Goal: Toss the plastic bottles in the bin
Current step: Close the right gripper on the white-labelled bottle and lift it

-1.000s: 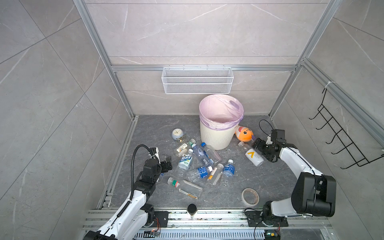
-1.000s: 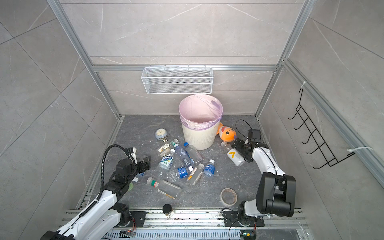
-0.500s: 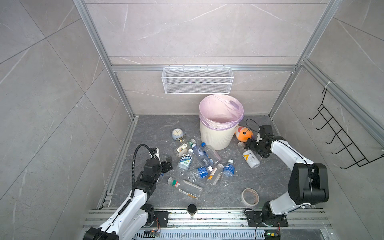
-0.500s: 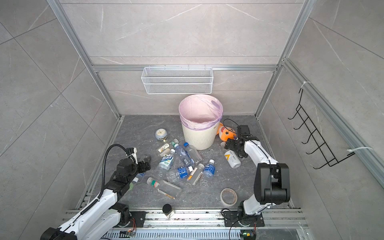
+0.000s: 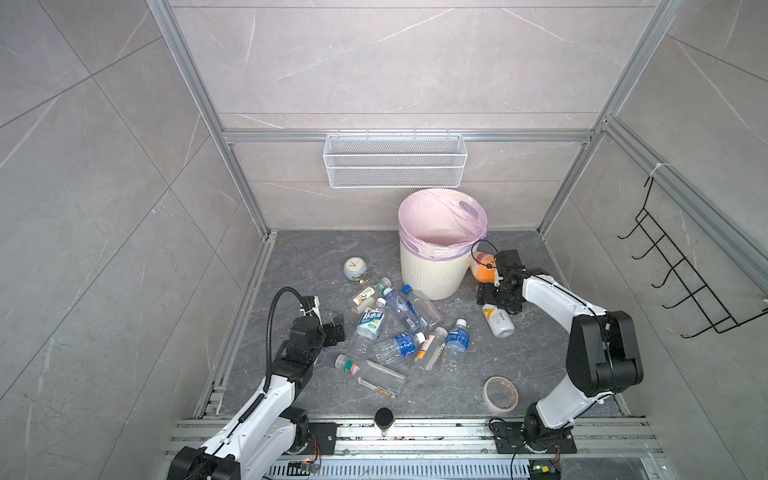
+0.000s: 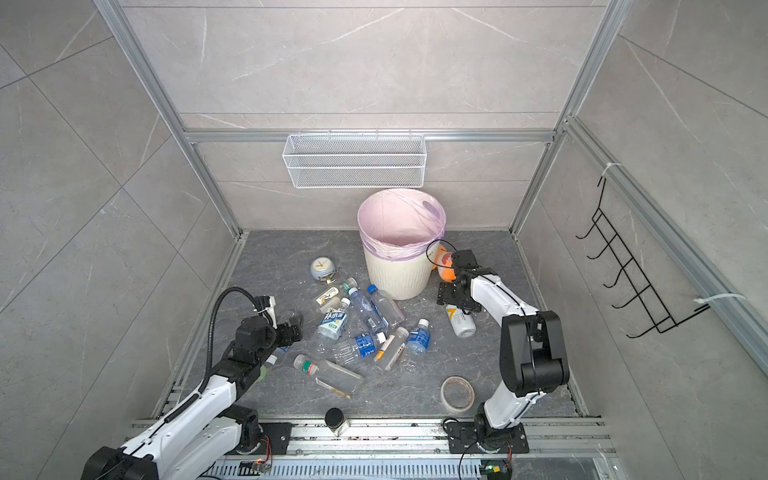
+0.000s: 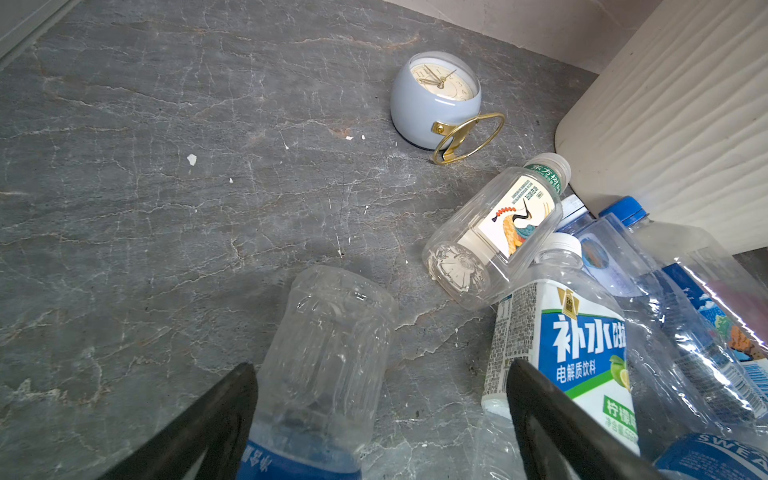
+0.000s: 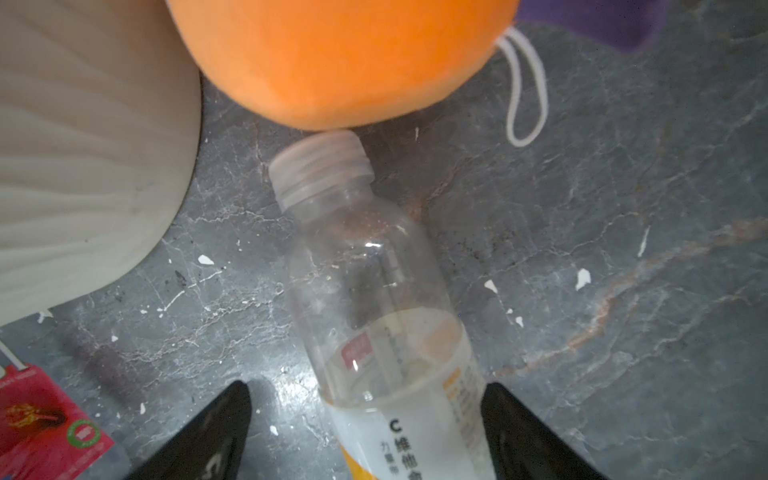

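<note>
Both right fingers (image 8: 216, 436), spread, flank the yellow-label bottle (image 8: 374, 291), cap (image 8: 320, 166) past their tips touching the orange toy (image 8: 332, 54), so they should close squarely on its body, then lift to the bin (image 8: 83, 145) beside them; left fingers (image 7: 208, 424), also spread, flank a blue-label bottle (image 7: 324, 332).

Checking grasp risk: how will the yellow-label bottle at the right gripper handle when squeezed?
Probably light: the yellow-label bottle looks clear and empty. Lying on its round side, it may roll if nudged. Its smooth thin wall might dent or slip between the right gripper's open jaws.
</note>
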Motion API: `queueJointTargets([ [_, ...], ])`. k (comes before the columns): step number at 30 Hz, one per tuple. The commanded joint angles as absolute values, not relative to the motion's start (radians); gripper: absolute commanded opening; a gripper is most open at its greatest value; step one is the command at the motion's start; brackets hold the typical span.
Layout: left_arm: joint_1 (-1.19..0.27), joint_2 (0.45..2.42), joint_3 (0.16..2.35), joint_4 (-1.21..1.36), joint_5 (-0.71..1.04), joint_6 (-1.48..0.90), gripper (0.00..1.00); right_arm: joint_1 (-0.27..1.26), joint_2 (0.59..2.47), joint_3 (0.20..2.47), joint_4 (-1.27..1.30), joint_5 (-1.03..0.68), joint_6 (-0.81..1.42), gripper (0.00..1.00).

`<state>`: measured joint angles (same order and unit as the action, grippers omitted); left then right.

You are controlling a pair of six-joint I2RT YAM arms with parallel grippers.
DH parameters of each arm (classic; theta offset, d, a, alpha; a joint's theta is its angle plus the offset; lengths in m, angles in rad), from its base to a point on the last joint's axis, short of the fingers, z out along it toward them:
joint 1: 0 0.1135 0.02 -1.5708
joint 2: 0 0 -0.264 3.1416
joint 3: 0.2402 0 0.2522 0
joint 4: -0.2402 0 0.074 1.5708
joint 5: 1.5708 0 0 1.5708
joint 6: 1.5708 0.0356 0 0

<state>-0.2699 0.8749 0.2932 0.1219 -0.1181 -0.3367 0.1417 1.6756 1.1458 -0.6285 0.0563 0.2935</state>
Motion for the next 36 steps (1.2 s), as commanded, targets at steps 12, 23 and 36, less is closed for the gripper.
queueJointTargets([
  [12, -0.268, 0.89, 0.331, 0.16, -0.101, -0.333, 0.95, 0.222, 1.713, 1.096, -0.648, 0.123, 0.314, 0.81],
  [23, -0.268, 0.89, 0.331, 0.159, -0.099, -0.333, 0.95, 0.222, 1.74, 1.055, -0.582, 0.066, 0.369, 0.72],
  [36, -0.268, 0.907, 0.339, 0.158, -0.088, -0.328, 0.95, 0.229, 1.516, 0.856, -0.47, 0.098, 0.394, 0.56],
])
